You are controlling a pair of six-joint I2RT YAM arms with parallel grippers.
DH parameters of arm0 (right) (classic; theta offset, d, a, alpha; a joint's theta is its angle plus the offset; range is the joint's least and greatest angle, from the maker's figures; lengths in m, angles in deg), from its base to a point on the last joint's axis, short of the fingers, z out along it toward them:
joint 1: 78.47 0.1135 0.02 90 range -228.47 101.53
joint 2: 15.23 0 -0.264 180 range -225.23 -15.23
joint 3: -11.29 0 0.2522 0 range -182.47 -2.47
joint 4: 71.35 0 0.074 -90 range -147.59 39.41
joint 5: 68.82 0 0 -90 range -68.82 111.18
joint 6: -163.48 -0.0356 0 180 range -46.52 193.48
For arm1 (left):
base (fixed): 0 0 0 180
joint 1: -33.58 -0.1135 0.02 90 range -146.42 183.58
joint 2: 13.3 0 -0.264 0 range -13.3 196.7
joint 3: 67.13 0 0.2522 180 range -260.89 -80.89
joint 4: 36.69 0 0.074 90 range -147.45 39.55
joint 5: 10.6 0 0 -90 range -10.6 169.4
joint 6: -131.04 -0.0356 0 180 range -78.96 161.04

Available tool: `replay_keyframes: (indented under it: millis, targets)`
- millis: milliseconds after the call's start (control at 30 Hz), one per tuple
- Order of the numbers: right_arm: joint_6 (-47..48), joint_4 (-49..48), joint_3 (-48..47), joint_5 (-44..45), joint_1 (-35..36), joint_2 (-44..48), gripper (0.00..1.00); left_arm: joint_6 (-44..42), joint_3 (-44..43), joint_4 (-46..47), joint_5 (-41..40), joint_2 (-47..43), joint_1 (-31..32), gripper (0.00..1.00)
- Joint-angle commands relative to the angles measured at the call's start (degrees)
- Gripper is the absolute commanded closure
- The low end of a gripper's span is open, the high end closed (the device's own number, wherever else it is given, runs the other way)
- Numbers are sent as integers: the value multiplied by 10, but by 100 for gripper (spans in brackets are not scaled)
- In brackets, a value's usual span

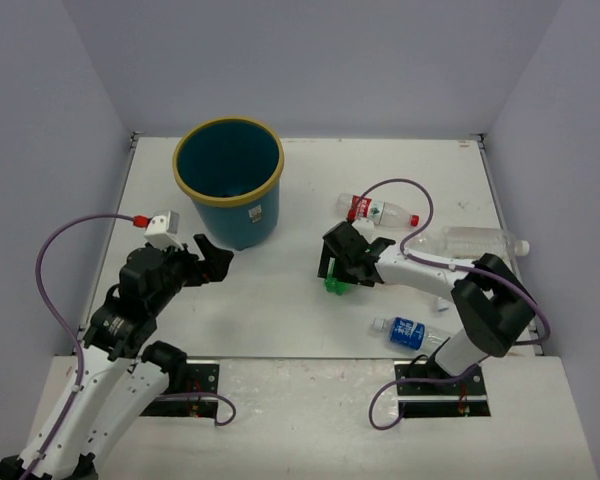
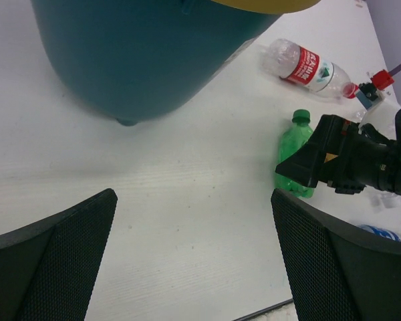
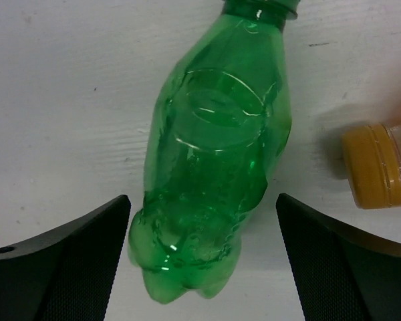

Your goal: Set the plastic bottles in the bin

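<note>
The teal bin [image 1: 228, 185] with a yellow rim stands at the back left. A green bottle [image 1: 333, 285] lies on the table in the middle. My right gripper [image 1: 337, 266] is open right over it. In the right wrist view the green bottle [image 3: 214, 167] lies between my open jaws [image 3: 200, 224], its base toward the camera, with gaps on both sides. An orange bottle's cap end [image 3: 377, 164] lies just right of it. My left gripper [image 1: 212, 258] is open and empty, high beside the bin [image 2: 140, 53].
A red-labelled clear bottle [image 1: 378, 211] lies behind the right gripper. A plain clear bottle [image 1: 480, 241] lies at the far right. A blue-labelled bottle [image 1: 408, 331] lies near the right arm's base. Purple cables loop over both arms.
</note>
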Motion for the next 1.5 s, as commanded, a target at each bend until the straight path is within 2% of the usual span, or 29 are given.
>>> replay_keyframes:
  millis: [0,67,133,200,233,300,433,567,667,800,1033,1200,1233,1300,1367,1467]
  targets:
    - [-57,-4,-2,38,1,-21,15,6,-27,-38,-36,-36,-3,0]
    - [-59,-21,4,44,1,-23,27,13,-26,-53,-55,-51,-2,0]
    - [-58,-32,9,50,1,-22,33,18,-25,-66,-69,-57,-2,0]
    - [-37,-46,11,52,2,-15,55,21,-22,-84,-82,-62,-2,0]
    - [-27,-49,9,52,3,-3,62,22,-21,-87,-84,-61,-3,0]
    - [17,-59,-1,52,6,34,67,28,-18,-93,-86,-56,-3,0]
    - [135,-78,-45,40,10,133,68,33,-8,-85,-83,-39,-3,0]
    - [233,-167,-74,-37,10,219,66,51,-2,-80,-87,-24,-2,0]
    - [283,-191,-131,-100,10,234,64,79,6,-81,-120,-21,-3,0]
    - [312,-156,-286,-151,11,162,62,99,9,-93,-149,-9,-3,0]
    - [313,-58,-599,-184,21,-88,62,85,-3,-105,-156,31,-3,0]
    - [306,-29,-746,-180,23,-213,53,65,-6,-100,-140,38,-3,0]
    - [303,-16,-773,-185,24,-233,47,61,-5,-98,-139,36,-3,0]
    - [297,1,-813,-200,24,-261,30,58,-4,-94,-137,32,-3,0]
    - [292,3,-825,-211,26,-270,2,56,-1,-92,-133,25,-3,0]
    - [299,-10,-806,-203,27,-247,1,53,1,-88,-131,18,-3,0]
